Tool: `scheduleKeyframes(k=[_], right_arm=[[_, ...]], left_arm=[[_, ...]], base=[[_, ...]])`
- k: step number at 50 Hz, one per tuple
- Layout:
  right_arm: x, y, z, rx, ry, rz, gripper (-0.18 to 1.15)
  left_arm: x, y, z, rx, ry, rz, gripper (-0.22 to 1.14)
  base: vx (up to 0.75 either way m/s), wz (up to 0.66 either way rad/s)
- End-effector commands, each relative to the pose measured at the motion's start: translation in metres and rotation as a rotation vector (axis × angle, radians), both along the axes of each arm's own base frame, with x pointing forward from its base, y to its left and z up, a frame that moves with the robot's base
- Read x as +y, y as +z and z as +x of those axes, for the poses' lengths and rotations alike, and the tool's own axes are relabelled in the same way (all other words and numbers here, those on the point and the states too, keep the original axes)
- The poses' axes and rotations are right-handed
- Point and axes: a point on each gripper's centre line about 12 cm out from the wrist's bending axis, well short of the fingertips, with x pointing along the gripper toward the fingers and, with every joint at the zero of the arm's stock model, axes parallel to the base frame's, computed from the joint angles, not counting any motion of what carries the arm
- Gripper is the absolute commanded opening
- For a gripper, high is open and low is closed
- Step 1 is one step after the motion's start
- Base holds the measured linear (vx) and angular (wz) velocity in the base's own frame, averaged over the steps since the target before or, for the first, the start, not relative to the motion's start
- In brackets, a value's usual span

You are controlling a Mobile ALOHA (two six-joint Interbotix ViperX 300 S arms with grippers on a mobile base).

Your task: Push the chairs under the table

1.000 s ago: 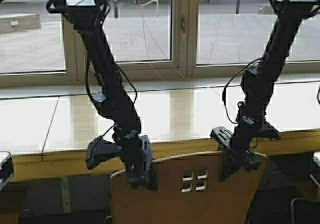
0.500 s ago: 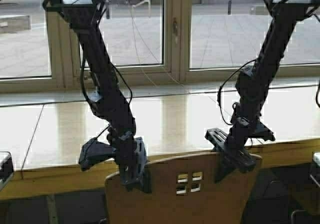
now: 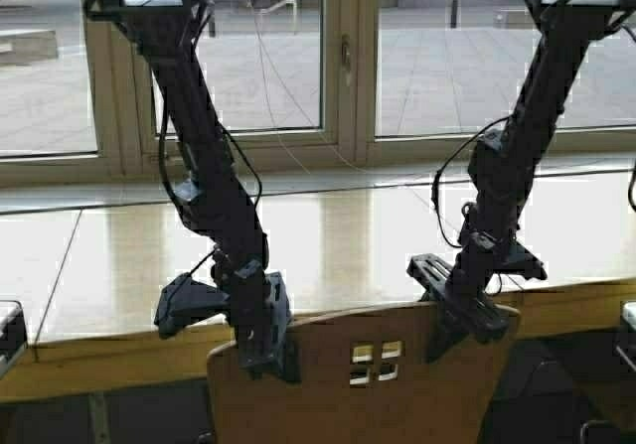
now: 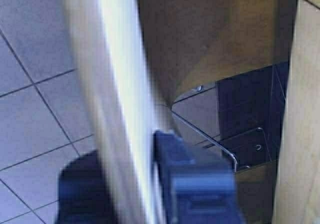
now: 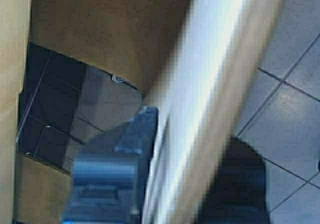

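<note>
One tan plywood chair shows by its backrest (image 3: 348,394), with four small square cutouts, at the bottom centre of the high view, close against the table's thick front edge (image 3: 109,360). The table's glossy pale yellow top (image 3: 348,235) runs across the view. My left gripper (image 3: 264,343) is shut on the backrest's top left edge. My right gripper (image 3: 465,317) is shut on its top right edge. In the left wrist view the backrest edge (image 4: 112,98) lies between my left gripper's (image 4: 135,184) fingers. In the right wrist view the backrest edge (image 5: 225,78) lies between my right gripper's (image 5: 175,179) fingers.
Large windows (image 3: 258,57) stand right behind the table. A dark object sits at the left edge (image 3: 8,333) and another at the right edge (image 3: 628,317). A dark shape (image 3: 556,384) stands right of the chair. Tiled floor (image 4: 30,83) and silver chair legs (image 4: 220,149) show below.
The robot has moved: the window and table have shifted left and slightly down in the high view. Both grippers stay shut on the backrest; the last half second shows almost no shift.
</note>
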Motion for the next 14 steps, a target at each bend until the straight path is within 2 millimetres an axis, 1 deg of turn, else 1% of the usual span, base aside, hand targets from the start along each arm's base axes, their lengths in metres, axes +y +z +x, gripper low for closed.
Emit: scheduleKeyframes(k=[1, 5, 9, 11, 14], right_arm=[[-0.006, 0.002, -0.005, -0.008, 0.125, -0.032, 0.42], [-0.006, 0.007, -0.002, -0.004, 0.123, -0.016, 0.72], [-0.006, 0.014, 0.001, -0.015, 0.115, -0.012, 0.97], [-0.007, 0.018, 0.001, -0.023, 0.107, -0.015, 1.04], [-0.007, 0.023, 0.003, -0.035, 0.101, -0.018, 1.04]], left_arm=[[0.023, 0.031, 0.04, -0.113, -0.097, 0.055, 0.25], [0.021, 0.036, 0.042, -0.125, -0.137, 0.062, 0.49], [0.019, 0.042, 0.044, -0.13, -0.14, 0.05, 0.74], [0.018, 0.044, 0.044, -0.129, -0.142, 0.044, 0.85], [0.017, 0.048, 0.044, -0.128, -0.148, 0.034, 0.99]], base=[[-0.01, 0.01], [-0.01, 0.01], [0.0, 0.0], [0.0, 0.0], [0.0, 0.0]])
